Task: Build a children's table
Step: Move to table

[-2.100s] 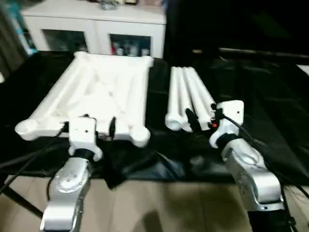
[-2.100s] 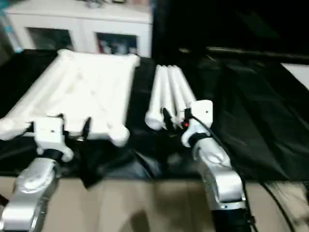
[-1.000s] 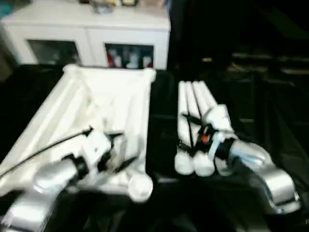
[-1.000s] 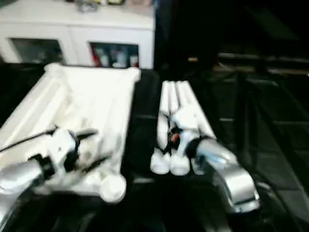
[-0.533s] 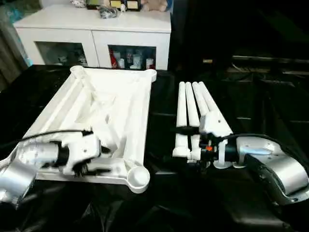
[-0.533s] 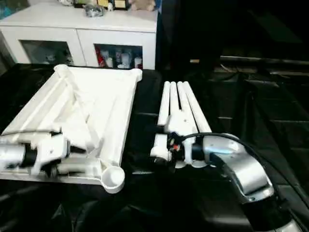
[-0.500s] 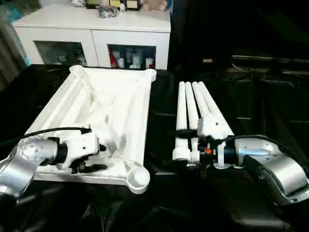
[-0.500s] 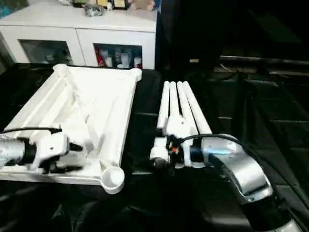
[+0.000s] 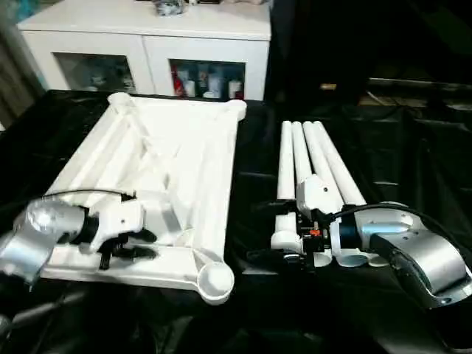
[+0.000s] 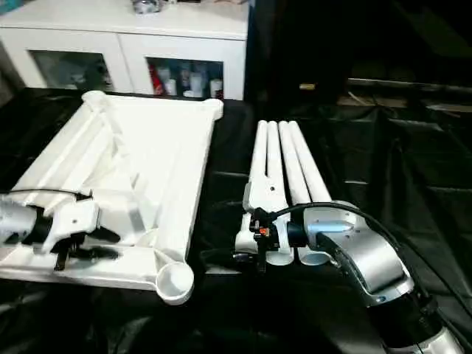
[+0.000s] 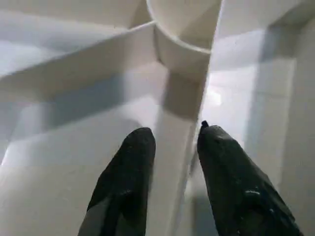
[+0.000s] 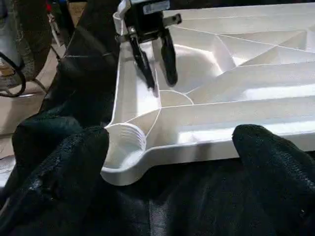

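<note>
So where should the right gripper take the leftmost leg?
Probably low on the leftmost leg, just above its wide near end, coming from the side the right gripper is on. The leg lies flat against its neighbour, so only its left flank is free.

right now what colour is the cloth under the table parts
Black, glossy and wrinkled. The cloth shows best in the right eye view, under the white tabletop and legs.

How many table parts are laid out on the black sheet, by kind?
Top: 1
Legs: 4
Total: 5
</note>
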{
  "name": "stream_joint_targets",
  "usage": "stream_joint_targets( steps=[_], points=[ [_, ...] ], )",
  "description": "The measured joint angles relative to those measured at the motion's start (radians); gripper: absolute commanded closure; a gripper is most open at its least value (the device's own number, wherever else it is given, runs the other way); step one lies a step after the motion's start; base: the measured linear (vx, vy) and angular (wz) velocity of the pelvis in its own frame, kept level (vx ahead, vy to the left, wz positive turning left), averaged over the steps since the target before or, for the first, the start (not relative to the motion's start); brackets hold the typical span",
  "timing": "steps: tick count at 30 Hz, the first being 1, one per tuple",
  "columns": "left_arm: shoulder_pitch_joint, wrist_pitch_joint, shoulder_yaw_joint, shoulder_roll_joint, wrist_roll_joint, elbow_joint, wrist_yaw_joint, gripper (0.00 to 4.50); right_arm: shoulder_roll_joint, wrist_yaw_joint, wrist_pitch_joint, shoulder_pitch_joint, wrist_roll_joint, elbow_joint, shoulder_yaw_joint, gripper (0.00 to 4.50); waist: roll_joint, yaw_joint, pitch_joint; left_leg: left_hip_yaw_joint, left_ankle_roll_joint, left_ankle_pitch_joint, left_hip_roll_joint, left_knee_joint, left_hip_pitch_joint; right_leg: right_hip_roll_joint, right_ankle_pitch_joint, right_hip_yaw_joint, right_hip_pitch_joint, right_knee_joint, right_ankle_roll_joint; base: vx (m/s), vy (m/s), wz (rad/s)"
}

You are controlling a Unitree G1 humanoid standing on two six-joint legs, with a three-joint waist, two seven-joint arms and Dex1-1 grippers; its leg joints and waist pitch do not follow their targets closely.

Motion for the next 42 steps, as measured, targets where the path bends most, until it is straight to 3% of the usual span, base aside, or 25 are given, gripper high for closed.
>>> stream_joint_targets(
  steps=[7, 14, 18, 22, 31, 42],
  points=[
    [0.006, 0.008, 0.006, -0.032, -0.005, -0.02, 0.031, 3.74, 0.011, -0.008, 0.014, 0.004, -0.003, -0.006, 0.01, 0.0, 0.011, 0.009, 0.006, 0.01, -0.013, 0.008, 0.016, -0.001, 0.001, 0.0, 0.001, -0.012, 0.003, 0.005, -0.001, 0.0, 0.0, 0.0],
    [0.033, -0.066, 0.003, -0.042, 0.028, -0.057, 0.075, 4.36, 0.022, -0.023, 0.018, 0.016, -0.003, -0.016, 0.018, 0.0, 0.014, 0.008, 0.005, 0.01, -0.016, 0.01, 0.017, -0.005, 0.0, 0.0, 0.001, -0.012, 0.004, 0.005, -0.001, 0.0, 0.0, 0.0],
    [0.034, -0.145, -0.014, -0.052, 0.089, -0.06, 0.14, 4.46, 0.031, -0.03, 0.021, 0.025, -0.003, -0.026, 0.021, 0.0, 0.016, 0.008, 0.004, 0.011, -0.016, 0.01, 0.017, -0.005, 0.001, 0.0, 0.001, -0.012, 0.005, 0.005, -0.001, 0.0, 0.0, 0.0],
    [0.051, -0.159, -0.016, -0.056, 0.134, -0.1, 0.218, 4.46, 0.03, -0.037, 0.027, 0.03, -0.003, -0.03, 0.02, 0.0, 0.016, 0.004, 0.004, 0.011, -0.016, 0.01, 0.017, -0.005, 0.001, 0.0, 0.001, -0.012, 0.004, 0.005, -0.001, 0.0, 0.0, 0.0],
    [0.111, -0.079, 0.002, -0.081, 0.161, -0.216, 0.308, 4.46, 0.035, -0.051, 0.03, 0.04, -0.004, -0.042, 0.02, 0.0, 0.017, 0.005, 0.004, 0.011, -0.015, 0.011, 0.017, -0.005, -0.001, 0.0, 0.001, -0.013, 0.003, 0.003, -0.001, 0.0, 0.0, 0.0],
    [0.112, -0.01, 0.004, -0.114, 0.197, -0.236, 0.392, 4.46, 0.042, -0.066, 0.029, 0.04, -0.008, -0.042, 0.021, 0.0, 0.017, -0.002, 0.004, 0.011, -0.013, 0.012, 0.017, -0.005, -0.001, 0.0, 0.001, -0.013, 0.003, 0.003, -0.001, 0.0, 0.0, 0.0]
  ],
)
